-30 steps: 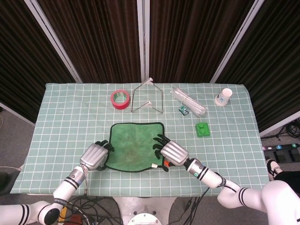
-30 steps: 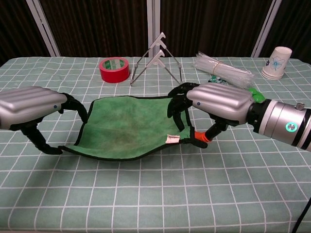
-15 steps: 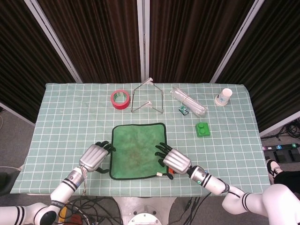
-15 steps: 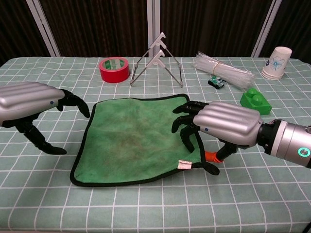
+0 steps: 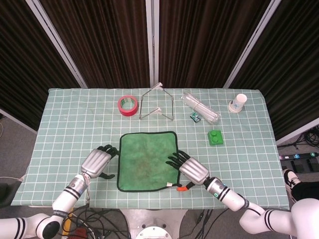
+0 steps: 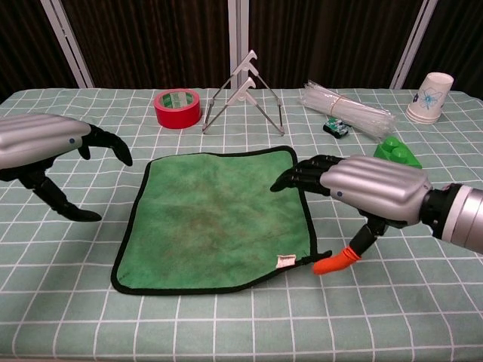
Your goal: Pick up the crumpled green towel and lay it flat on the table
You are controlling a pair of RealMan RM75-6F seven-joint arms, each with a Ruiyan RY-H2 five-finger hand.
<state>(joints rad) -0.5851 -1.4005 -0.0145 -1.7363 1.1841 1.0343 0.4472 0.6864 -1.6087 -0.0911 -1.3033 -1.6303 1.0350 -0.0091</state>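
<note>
The green towel [image 6: 216, 219] lies spread flat on the checked surface [image 6: 226, 324]. The left robot hand [image 6: 47, 145] hovers beside its left edge, fingers apart; the right robot hand [image 6: 362, 188] hangs over its right edge, empty.

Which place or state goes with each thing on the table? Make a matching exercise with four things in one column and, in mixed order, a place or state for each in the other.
Things:
1. green towel
2. red tape roll
3. paper cup
4. green block

Places or states:
A. upside down, by the far right corner
B. spread flat between the two hands
C. left of the wire stand
D. right of the towel, apart from it

Pairs: 1-B, 2-C, 3-A, 4-D
</note>
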